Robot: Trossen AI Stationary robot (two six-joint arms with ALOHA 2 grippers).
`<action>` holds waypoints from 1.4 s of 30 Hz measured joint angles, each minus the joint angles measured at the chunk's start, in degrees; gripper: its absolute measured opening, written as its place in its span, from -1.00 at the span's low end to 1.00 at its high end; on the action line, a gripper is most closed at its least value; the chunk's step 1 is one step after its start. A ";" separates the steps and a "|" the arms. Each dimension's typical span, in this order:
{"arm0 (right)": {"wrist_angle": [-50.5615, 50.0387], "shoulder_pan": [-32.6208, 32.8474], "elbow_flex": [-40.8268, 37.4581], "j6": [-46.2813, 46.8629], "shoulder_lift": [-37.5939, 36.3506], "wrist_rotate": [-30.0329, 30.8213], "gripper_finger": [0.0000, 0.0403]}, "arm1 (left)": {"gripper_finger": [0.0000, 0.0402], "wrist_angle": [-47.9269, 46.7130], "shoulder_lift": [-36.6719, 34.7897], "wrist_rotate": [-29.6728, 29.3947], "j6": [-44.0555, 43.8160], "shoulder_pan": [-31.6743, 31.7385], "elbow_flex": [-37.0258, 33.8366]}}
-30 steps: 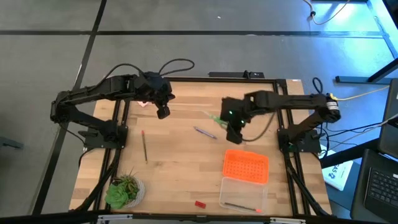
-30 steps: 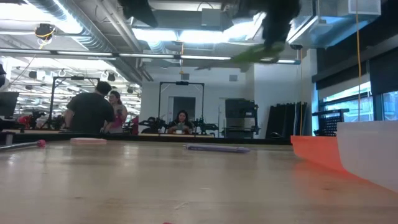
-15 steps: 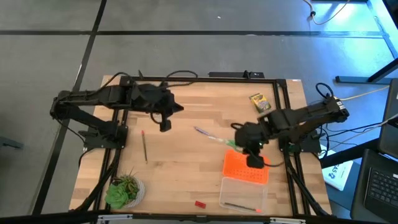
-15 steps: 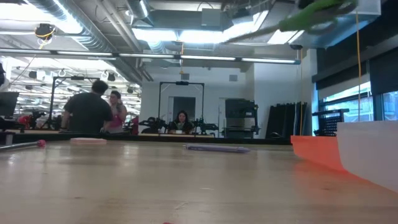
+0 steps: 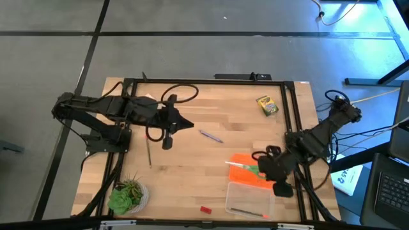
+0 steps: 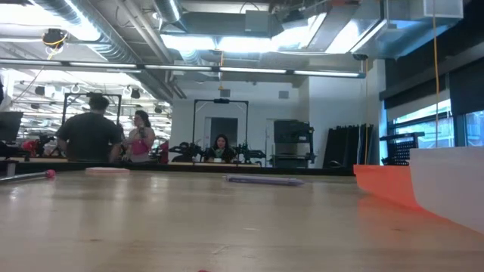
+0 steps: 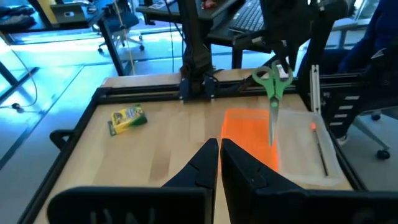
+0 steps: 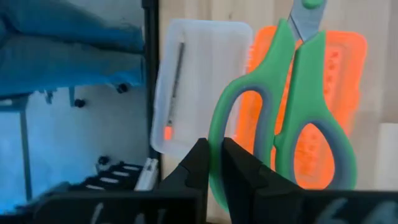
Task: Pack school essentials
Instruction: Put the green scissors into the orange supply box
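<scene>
My right gripper (image 8: pixel 214 163) pinches the green scissors (image 8: pixel 283 118) by a handle above the orange lid (image 5: pixel 252 170); my left gripper (image 7: pixel 219 151) hangs closed, empty.

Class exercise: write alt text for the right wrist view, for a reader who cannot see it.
The right gripper is shut on the handle of the green-handled scissors, held above the orange perforated lid. Beside the lid sits a clear plastic box with a thin dark pencil inside.

- Scissors (image 8: pixel 283 118): green handles, grey inner rims.
- Perforated lid (image 5: pixel 241 172): orange.
- Crayon box (image 5: pixel 266 105): yellow-green.
- Eraser (image 5: pixel 205 209): red.
- Pen (image 5: pixel 210 135): purple.
</scene>
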 joint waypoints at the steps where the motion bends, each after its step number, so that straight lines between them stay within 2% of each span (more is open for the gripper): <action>1: 0.64 1.06 0.00 2.31 0.00 0.58 -0.84 | -0.93 0.03 0.00 0.02 0.00 -0.19 0.00; 6: 1.63 5.35 0.00 12.97 1.90 2.06 -0.83 | -0.93 0.02 0.00 0.03 0.41 -1.41 0.00; 13: 7.20 9.71 0.00 20.53 6.72 2.08 -0.82 | -0.93 0.29 0.00 0.13 1.00 -3.24 0.00; 17: 9.91 11.10 0.00 24.14 9.69 2.17 -0.83 | -0.93 0.49 0.00 3.83 5.22 -4.72 0.00; 31: 18.98 13.89 0.00 27.54 20.34 -2.47 -0.82 | -0.93 0.84 0.00 4.39 4.88 -6.04 0.00; 42: 18.52 13.84 0.00 26.82 25.18 -3.39 -0.82 | -0.93 0.83 0.00 4.39 4.83 -6.04 0.00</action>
